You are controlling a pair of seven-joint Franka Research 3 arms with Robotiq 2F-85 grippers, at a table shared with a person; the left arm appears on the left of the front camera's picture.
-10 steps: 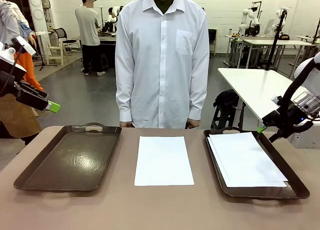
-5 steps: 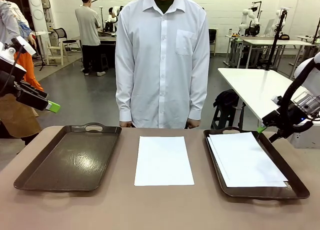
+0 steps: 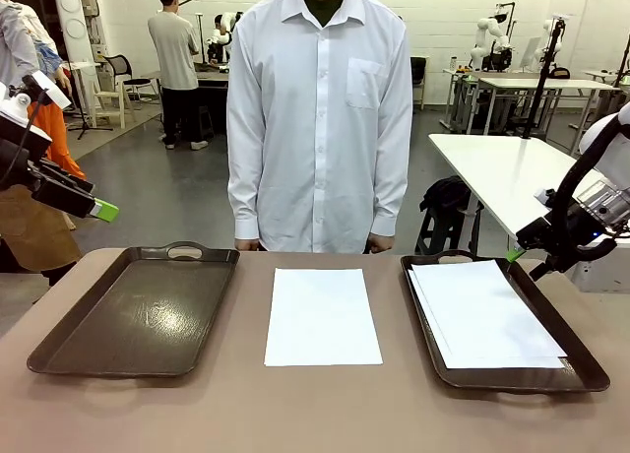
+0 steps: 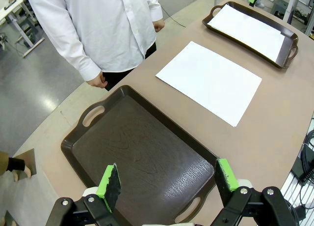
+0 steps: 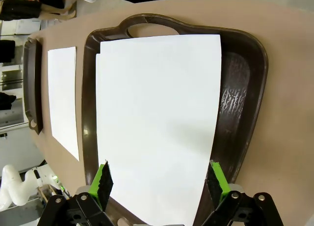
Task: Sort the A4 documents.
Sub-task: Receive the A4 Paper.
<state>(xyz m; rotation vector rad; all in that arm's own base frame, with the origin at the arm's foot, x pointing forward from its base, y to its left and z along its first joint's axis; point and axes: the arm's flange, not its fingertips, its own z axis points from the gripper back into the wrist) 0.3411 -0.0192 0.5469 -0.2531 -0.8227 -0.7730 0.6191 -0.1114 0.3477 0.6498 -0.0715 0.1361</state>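
Both claws released and empty, I hold the left claw [image 4: 169,179] over the left tray [image 3: 138,315] beside the loose sheet [image 3: 323,317], and the right claw [image 5: 159,181] over the stack of A4 documents [image 3: 484,315] in the right tray [image 3: 581,362] on that sheet's other side. A person [image 3: 320,118] stands just beyond the sheet, which lies flat on the worktop [image 3: 315,414] between the trays. I judge a clean lift needs one pad pressed lightly at a short edge to buckle the paper, taking one sheet only.

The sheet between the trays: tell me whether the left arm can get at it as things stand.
Probably yes. The sheet lies bare on the table, nothing on it; the open left gripper hangs raised by the left tray beside it.
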